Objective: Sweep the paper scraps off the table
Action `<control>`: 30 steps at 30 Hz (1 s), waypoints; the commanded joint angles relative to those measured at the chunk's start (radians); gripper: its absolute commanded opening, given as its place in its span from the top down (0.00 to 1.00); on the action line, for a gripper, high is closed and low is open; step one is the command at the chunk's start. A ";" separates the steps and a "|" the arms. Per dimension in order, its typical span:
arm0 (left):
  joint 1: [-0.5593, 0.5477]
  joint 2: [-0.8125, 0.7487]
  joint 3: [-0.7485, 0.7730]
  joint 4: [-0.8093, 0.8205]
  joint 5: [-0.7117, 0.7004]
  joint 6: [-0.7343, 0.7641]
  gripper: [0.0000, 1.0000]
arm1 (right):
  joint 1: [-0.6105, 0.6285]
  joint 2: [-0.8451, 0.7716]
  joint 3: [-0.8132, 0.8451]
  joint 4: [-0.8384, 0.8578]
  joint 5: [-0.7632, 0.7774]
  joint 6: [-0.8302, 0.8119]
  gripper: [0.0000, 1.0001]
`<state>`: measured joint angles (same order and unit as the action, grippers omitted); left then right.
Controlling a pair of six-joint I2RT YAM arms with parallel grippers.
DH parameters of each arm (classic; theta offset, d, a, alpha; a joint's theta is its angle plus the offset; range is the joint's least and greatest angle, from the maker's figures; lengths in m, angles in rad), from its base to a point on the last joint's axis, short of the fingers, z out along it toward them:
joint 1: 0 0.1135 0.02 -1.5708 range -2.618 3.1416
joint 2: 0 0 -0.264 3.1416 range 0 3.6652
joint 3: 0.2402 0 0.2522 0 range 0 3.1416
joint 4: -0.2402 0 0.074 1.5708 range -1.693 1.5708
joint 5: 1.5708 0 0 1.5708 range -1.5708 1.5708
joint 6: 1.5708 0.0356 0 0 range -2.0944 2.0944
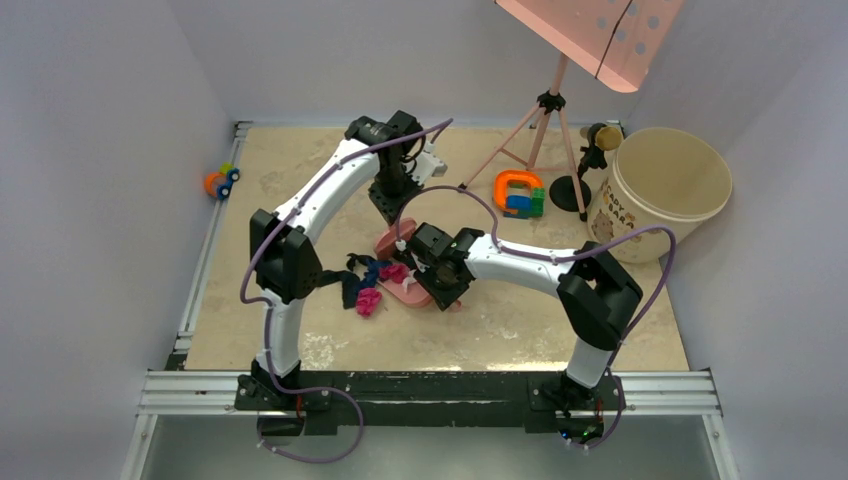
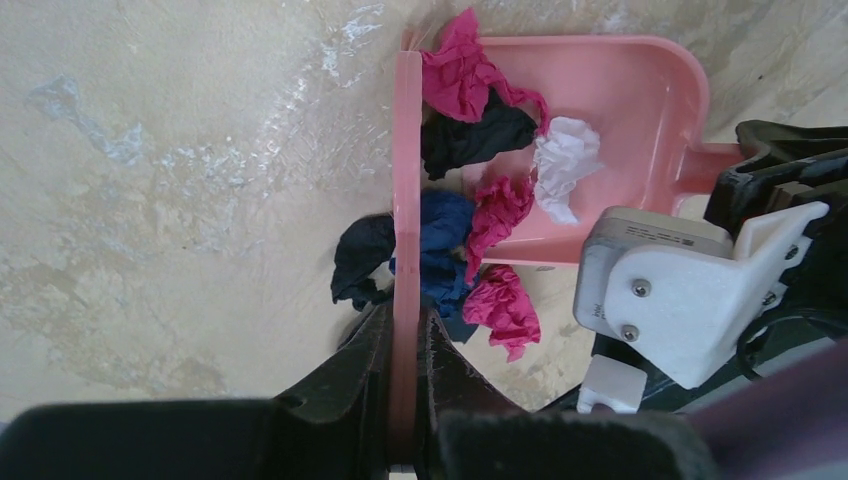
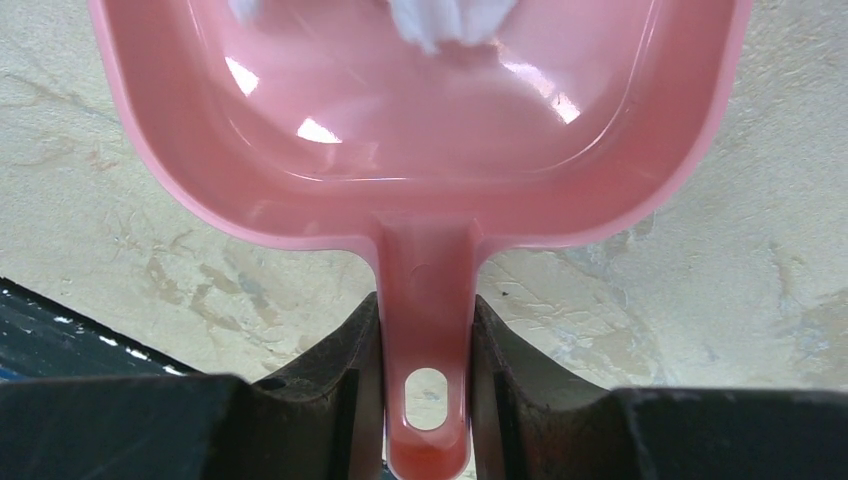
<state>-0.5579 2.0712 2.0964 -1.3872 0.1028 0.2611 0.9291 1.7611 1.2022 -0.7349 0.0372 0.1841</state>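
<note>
My right gripper (image 3: 427, 310) is shut on the handle of a pink dustpan (image 3: 420, 100), which rests on the beige table (image 1: 300, 200). My left gripper (image 2: 407, 320) is shut on a thin pink sweeper blade (image 2: 406, 150), seen edge-on, standing across the pan's mouth (image 2: 620, 110). Magenta (image 2: 460, 70), black (image 2: 470, 140) and white (image 2: 562, 165) paper scraps lie in the pan. A dark blue scrap (image 2: 440, 230) presses against the blade. A black scrap (image 2: 360, 260) lies on the blade's outer side. Another magenta scrap (image 2: 500, 305) lies on the table beside the pan. From above, the scraps (image 1: 368, 298) cluster left of the right gripper (image 1: 432, 275).
A cream bucket (image 1: 665, 190) stands at the back right. Near it are a pink stand's tripod (image 1: 545, 115), a small black stand (image 1: 590, 160) and orange, blue and green toy pieces (image 1: 520, 192). Another toy (image 1: 222, 181) lies beyond the left rail. The metal rail (image 1: 430, 392) edges the front.
</note>
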 commanded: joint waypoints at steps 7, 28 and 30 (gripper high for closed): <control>-0.019 -0.083 0.018 -0.050 0.071 -0.101 1.00 | -0.006 -0.053 -0.028 0.079 0.078 0.016 1.00; -0.019 -0.288 -0.093 -0.046 -0.094 -0.284 1.00 | -0.001 -0.148 -0.201 0.210 0.205 0.137 1.00; -0.016 -0.303 -0.096 -0.050 -0.154 -0.306 1.00 | 0.003 -0.165 -0.204 0.209 0.235 0.144 1.00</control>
<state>-0.5758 1.8263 2.0045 -1.4429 0.0517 0.0257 0.9283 1.6531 0.9958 -0.5522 0.2005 0.2996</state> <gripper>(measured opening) 0.127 0.317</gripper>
